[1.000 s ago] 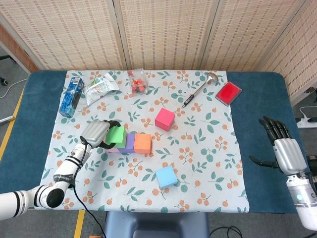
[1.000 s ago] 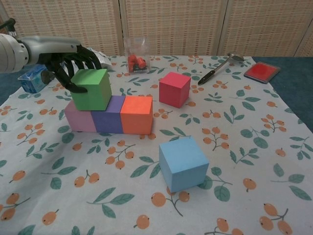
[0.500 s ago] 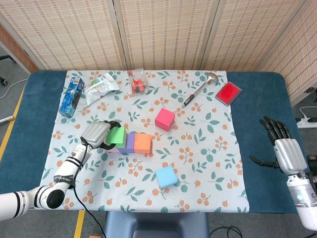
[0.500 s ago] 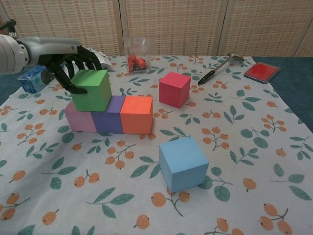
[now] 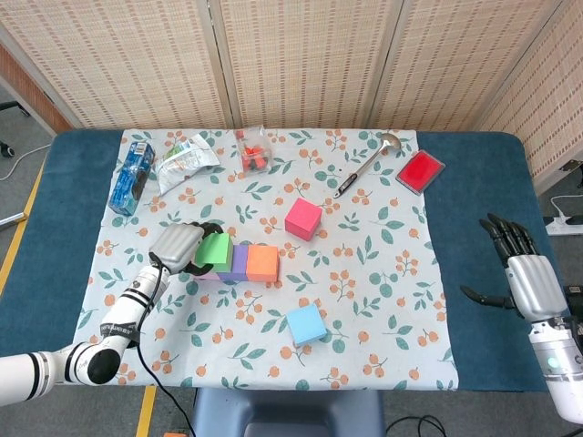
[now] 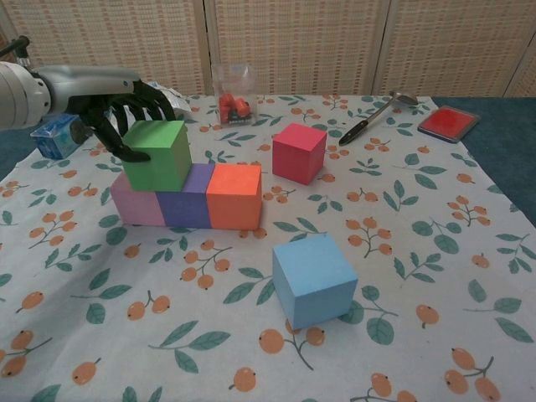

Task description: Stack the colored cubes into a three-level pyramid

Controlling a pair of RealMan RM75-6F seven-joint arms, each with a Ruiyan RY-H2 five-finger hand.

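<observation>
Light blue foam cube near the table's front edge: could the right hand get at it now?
Probably yes: the open right hand holds nothing, and only bare cloth lies between it and the light blue foam cube.

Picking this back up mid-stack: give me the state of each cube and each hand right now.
green cube: on the second level, over the pink and purple cubes, left hand gripping it
pink cube: base row, left end
purple cube: base row, middle
orange cube: base row, right end
magenta cube: loose on the cloth
blue cube: loose on the cloth
left hand: holds the green cube
right hand: open, empty, off to the side
</observation>
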